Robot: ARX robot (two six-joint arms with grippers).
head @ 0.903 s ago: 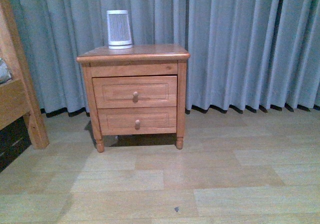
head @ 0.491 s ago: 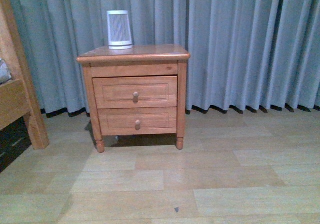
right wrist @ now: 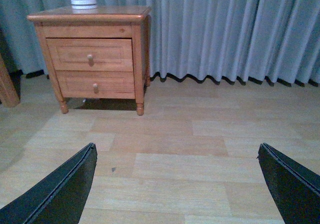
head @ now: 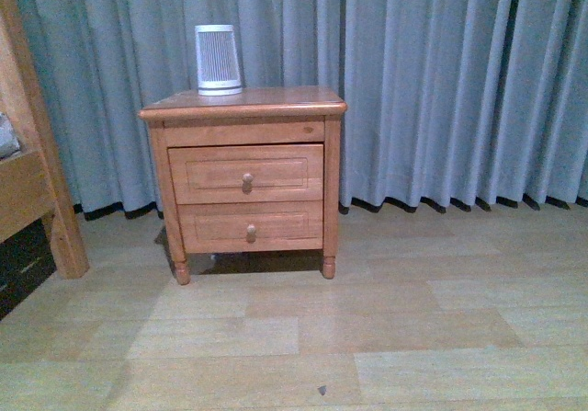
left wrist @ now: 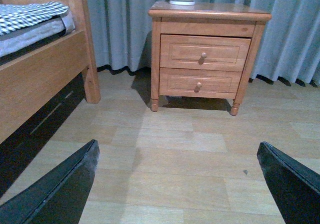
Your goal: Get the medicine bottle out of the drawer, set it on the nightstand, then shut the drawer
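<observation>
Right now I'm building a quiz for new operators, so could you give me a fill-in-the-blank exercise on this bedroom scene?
1. The upper drawer of the nightstand is ____.
2. The ribbed white appliance stands on the nightstand's ____.
3. The left gripper and the right gripper hold nothing; both are ____.
4. Behind the nightstand hangs a blue-grey ____.

Missing words: closed; top; open; curtain.

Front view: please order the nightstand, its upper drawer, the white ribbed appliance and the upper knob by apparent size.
1. nightstand
2. upper drawer front
3. white ribbed appliance
4. upper knob
All at similar distance; the order holds.
</observation>
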